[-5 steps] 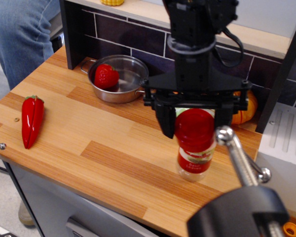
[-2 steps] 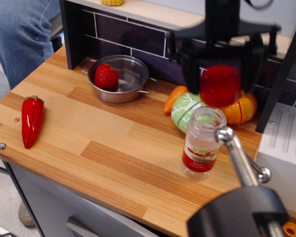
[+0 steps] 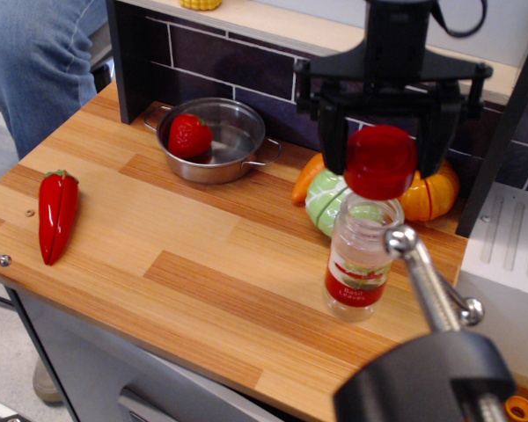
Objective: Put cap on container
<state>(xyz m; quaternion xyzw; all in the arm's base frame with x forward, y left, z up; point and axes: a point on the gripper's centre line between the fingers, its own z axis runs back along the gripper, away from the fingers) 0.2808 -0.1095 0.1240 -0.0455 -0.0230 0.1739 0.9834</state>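
Over the jar (image 3: 360, 258), claw (image 3: 383, 158) grips cap (image 3: 381, 162), seemingly slightly off-centre; align with neck, lower level, then release.

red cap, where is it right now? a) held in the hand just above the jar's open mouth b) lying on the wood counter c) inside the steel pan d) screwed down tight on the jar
a, the red cap sits between the fingers of the hand, just over the jar, whose neck is still uncovered.
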